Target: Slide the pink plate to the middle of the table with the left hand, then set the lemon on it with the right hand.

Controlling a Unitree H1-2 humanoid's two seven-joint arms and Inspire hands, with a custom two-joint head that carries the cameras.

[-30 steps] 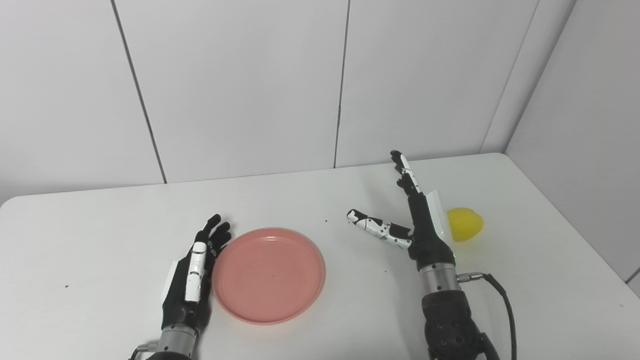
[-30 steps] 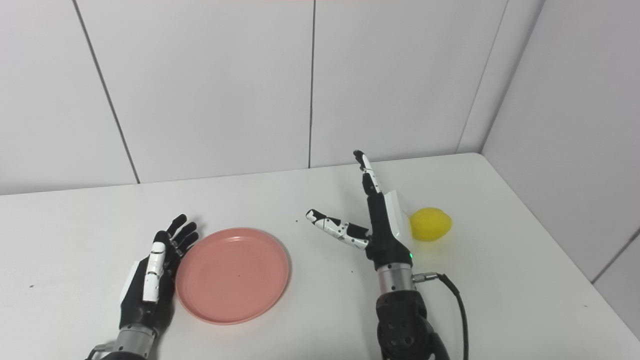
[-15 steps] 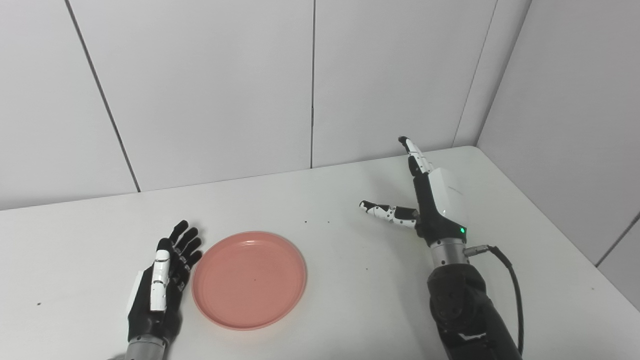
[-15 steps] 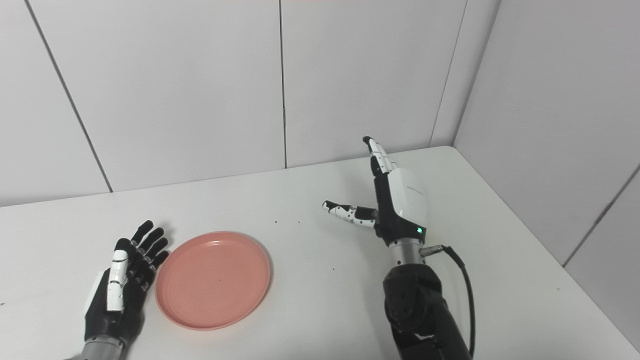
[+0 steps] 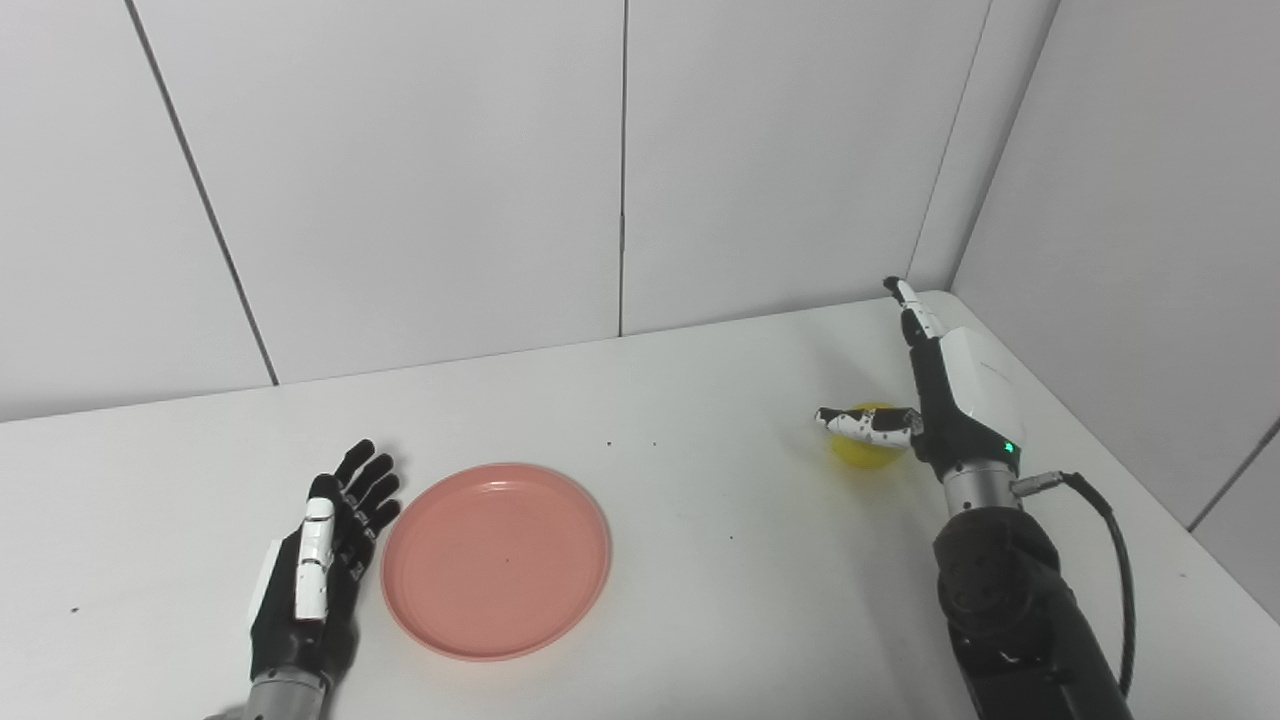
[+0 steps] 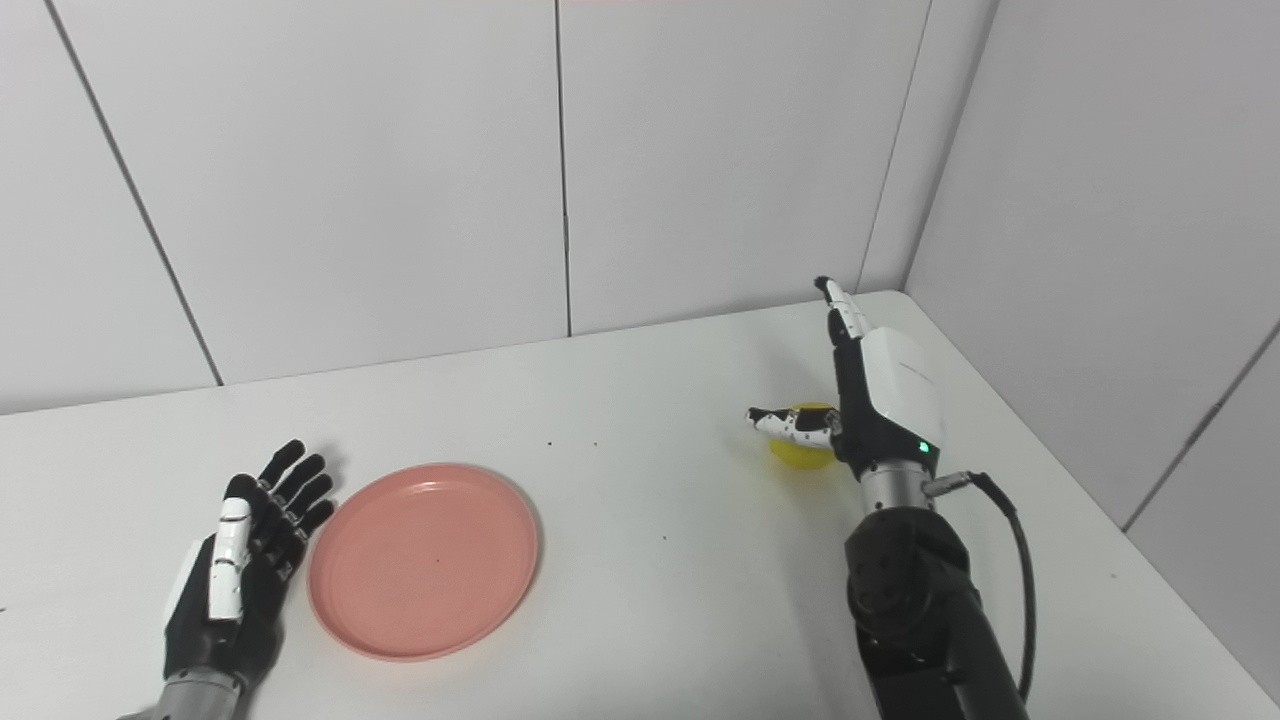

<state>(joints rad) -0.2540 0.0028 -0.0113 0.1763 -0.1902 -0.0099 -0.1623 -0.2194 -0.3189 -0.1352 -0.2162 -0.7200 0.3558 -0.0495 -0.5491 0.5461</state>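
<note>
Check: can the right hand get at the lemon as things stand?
Probably yes. The right hand is open right over the lemon, thumb across its top, nothing else near; the lemon is half hidden, so contact is unclear.

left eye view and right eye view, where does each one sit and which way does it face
Left eye view: on the head, looking down and forward over the white table toward the corner walls; the left hand lies open beside the pink plate, the right hand is open over the lemon.
Right eye view: beside it, a little to the right, same facing; the same hands and forearms enter from the bottom edge.
Shared: plate, lemon, both hands, table, walls.
</note>
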